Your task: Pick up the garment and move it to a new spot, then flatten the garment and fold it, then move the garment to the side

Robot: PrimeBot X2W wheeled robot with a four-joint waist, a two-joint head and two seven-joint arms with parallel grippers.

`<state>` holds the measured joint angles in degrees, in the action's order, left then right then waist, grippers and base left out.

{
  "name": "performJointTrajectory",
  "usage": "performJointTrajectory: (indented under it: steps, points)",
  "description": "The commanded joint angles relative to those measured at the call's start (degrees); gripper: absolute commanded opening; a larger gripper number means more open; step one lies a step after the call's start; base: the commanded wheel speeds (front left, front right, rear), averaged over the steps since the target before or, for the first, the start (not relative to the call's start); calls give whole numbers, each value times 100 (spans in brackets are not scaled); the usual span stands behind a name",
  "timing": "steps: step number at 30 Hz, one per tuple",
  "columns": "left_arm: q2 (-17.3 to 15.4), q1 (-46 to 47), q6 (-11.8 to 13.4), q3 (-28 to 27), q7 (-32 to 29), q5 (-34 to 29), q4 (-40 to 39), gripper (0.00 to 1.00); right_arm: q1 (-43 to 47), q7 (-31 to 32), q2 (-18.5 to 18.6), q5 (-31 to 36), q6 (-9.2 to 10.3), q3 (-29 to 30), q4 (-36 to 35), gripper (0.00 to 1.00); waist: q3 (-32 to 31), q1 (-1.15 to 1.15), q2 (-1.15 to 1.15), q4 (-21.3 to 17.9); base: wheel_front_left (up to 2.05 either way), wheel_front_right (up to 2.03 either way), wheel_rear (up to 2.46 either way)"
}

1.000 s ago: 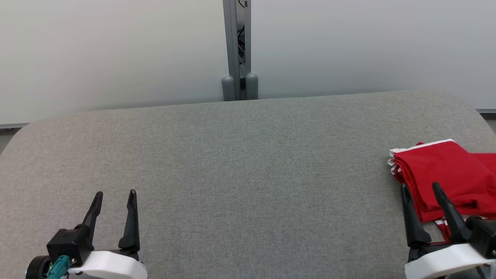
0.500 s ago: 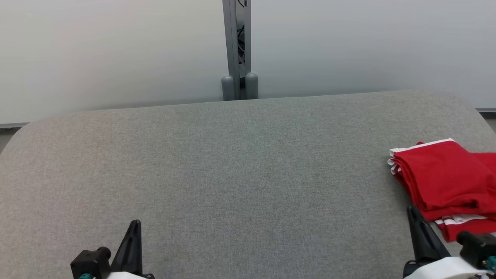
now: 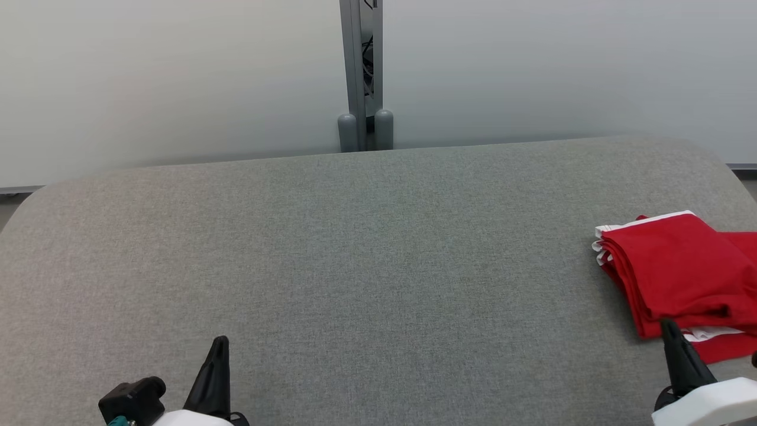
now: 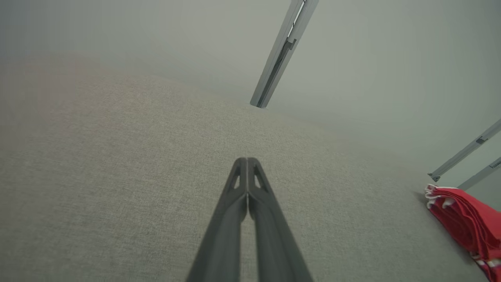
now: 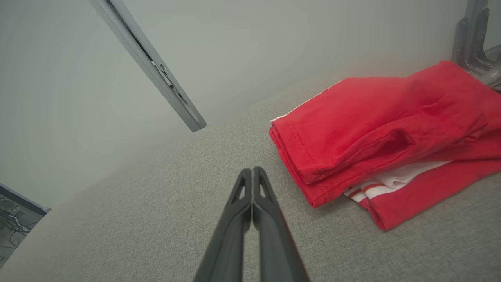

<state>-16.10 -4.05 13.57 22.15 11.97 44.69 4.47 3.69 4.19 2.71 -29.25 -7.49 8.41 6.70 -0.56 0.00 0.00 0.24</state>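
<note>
Grey fabric tabletop (image 3: 378, 248) carries a folded red garment (image 3: 674, 266) at its right edge, with left gripper (image 3: 219, 349) and right gripper (image 3: 668, 326) at the near edge, jaws closed.

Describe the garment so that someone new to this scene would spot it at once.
Start with the wide grey fabric-covered table. At its right edge lies the folded garment. Its bright red cloth with white stripes stands out from the plain grey around it.

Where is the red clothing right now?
The folded red garment lies at the far right of the grey table in the head view, close beside the shut right gripper.
</note>
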Motion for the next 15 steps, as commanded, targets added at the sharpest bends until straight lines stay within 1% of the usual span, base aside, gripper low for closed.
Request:
performJointTrajectory:
  steps: [1,9,15]
  points:
    - [-2,171,-95,-72,46,191,-55,0,-173,115,101,-254,0,132,-11,0,2,0,0,0,0,0,0]
    - [153,203,-332,-128,78,732,-23,0,-320,521,152,-944,0,481,156,0,15,0,0,-1,0,0,0]
    - [241,213,-469,-162,95,1042,-3,0,-402,762,180,-1337,0,689,251,0,23,0,0,-1,0,0,0]
